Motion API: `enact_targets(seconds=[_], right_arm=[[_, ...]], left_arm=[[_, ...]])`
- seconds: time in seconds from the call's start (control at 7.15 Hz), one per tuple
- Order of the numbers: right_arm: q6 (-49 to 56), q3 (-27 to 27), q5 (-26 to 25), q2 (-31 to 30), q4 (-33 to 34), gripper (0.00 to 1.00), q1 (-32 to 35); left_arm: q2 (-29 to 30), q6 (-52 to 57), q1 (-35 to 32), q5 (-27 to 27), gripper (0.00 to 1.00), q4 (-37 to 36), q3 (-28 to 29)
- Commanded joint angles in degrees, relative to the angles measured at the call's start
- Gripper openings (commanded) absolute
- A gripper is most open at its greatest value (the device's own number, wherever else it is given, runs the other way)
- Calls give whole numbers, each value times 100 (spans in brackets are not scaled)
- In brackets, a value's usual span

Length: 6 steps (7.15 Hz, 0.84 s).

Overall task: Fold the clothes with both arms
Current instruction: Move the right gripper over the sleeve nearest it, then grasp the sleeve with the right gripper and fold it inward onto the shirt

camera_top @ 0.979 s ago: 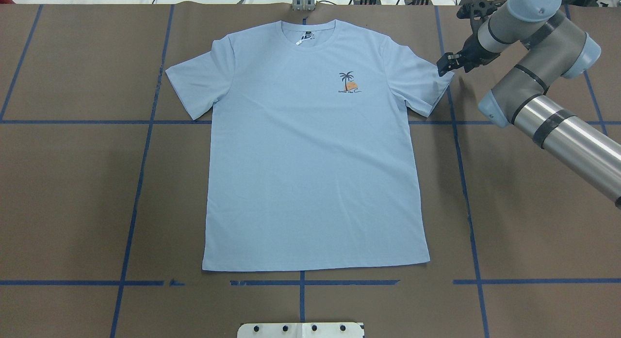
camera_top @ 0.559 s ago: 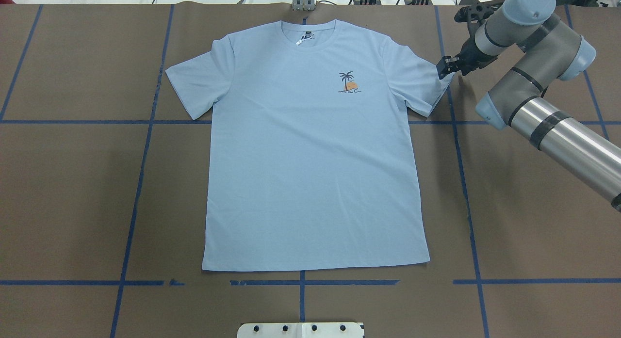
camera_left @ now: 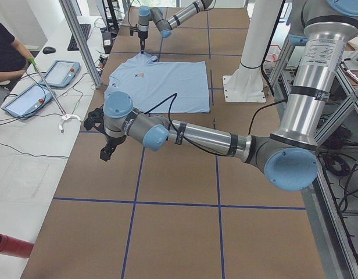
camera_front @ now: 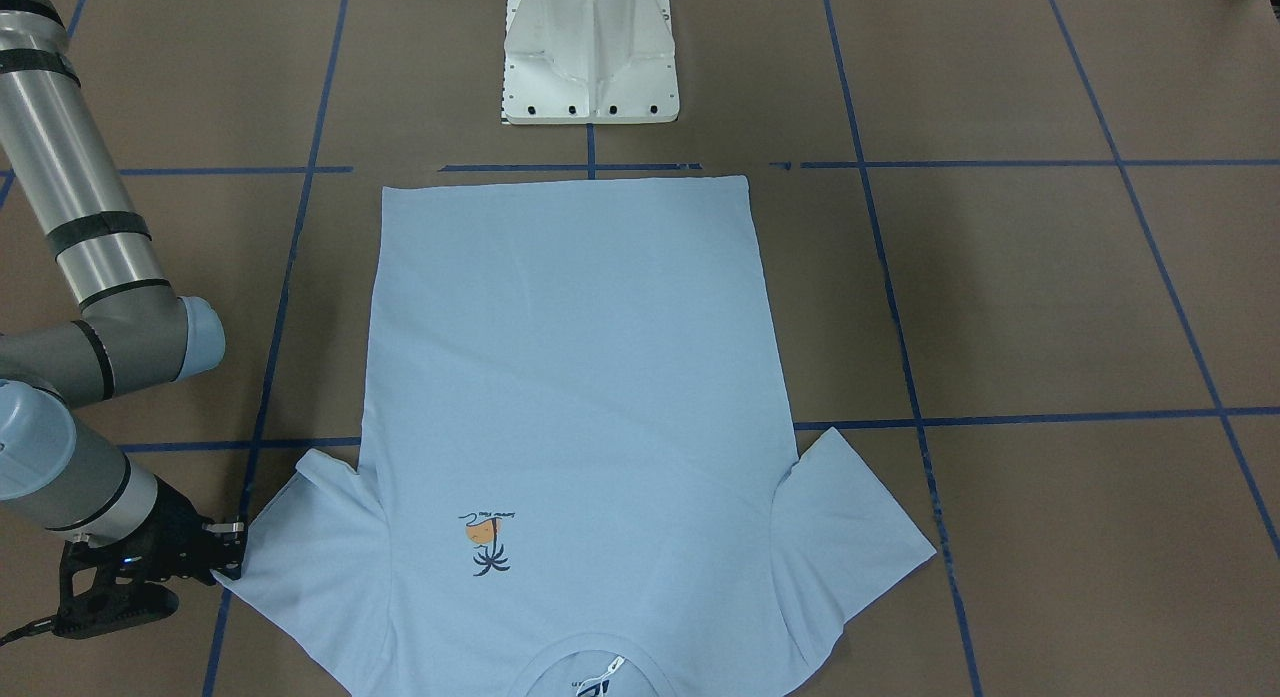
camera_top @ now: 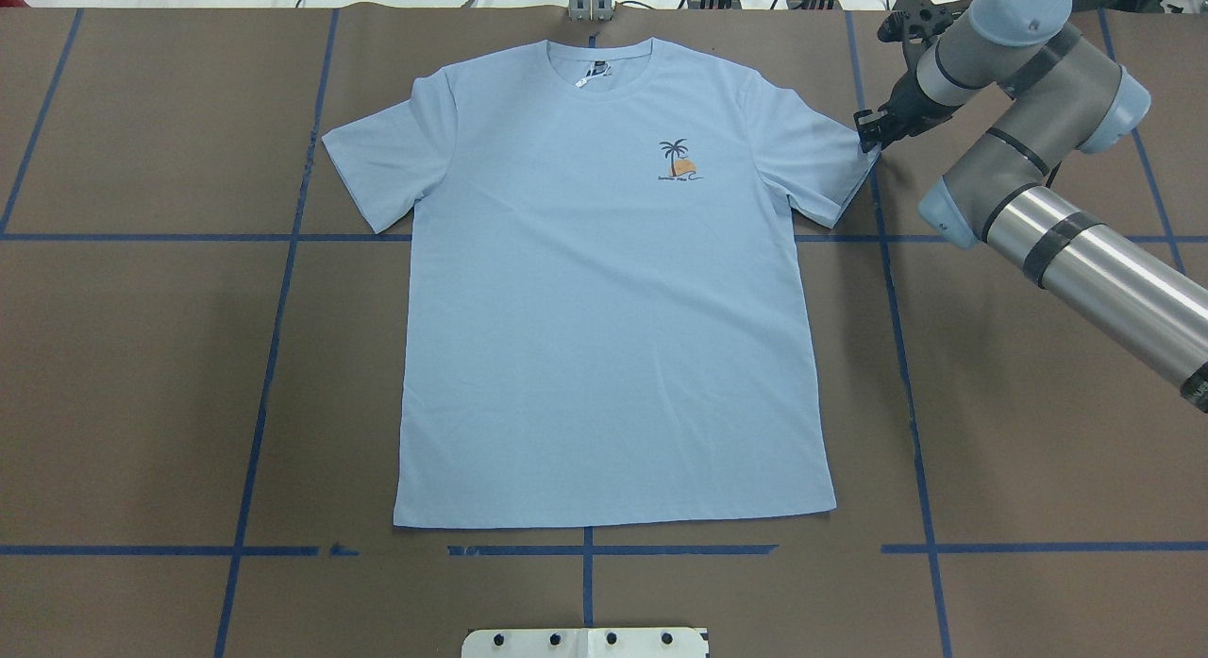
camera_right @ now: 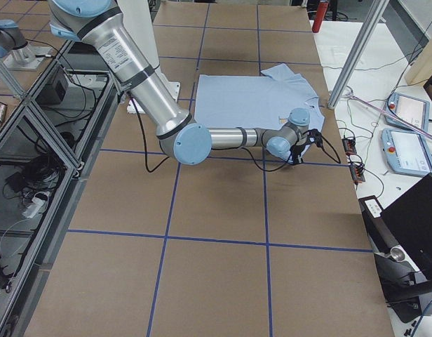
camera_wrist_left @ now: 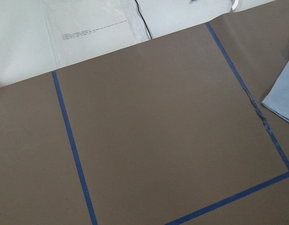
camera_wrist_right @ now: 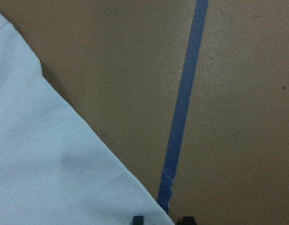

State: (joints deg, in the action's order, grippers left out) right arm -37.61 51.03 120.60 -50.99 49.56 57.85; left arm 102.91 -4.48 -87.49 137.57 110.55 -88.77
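The pale light-blue T-shirt (camera_top: 604,290) lies flat and face up on the brown table, collar at the far edge, palm print (camera_top: 678,160) on the chest. It also shows in the front-facing view (camera_front: 570,377). My right gripper (camera_top: 866,134) is low at the tip of the shirt's sleeve on my right (camera_front: 290,547). In the right wrist view its two fingertips (camera_wrist_right: 137,219) stand apart with the sleeve corner (camera_wrist_right: 55,178) between them. My left gripper (camera_left: 105,152) shows only in the exterior left view, off the shirt beyond its other sleeve; I cannot tell whether it is open or closed.
The white pedestal base (camera_front: 590,57) stands at the shirt's hem side. Blue tape lines (camera_top: 906,356) grid the brown table. Operator tablets (camera_left: 57,72) and cables lie on the white bench past the collar end. A shirt sleeve edge (camera_wrist_left: 283,96) shows in the left wrist view.
My right gripper has moved a little in, down onto the sleeve tip, and its fingers look closer together. The shirt has not moved.
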Motion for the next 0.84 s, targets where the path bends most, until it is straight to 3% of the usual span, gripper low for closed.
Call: enact_targets(seconds=[0.0,0.56,0.7], right_arm=[[0,4,8,106,1,0,7],[-657,724,8,545,1,0,-167],[-1068,724,-262,843,18,0,-464]], left_arm=[[1,-9,-5,268,99,-33,9],[27,-9,-58,323,99,-33,9],[27,-9,-58,323,99,-25,26]])
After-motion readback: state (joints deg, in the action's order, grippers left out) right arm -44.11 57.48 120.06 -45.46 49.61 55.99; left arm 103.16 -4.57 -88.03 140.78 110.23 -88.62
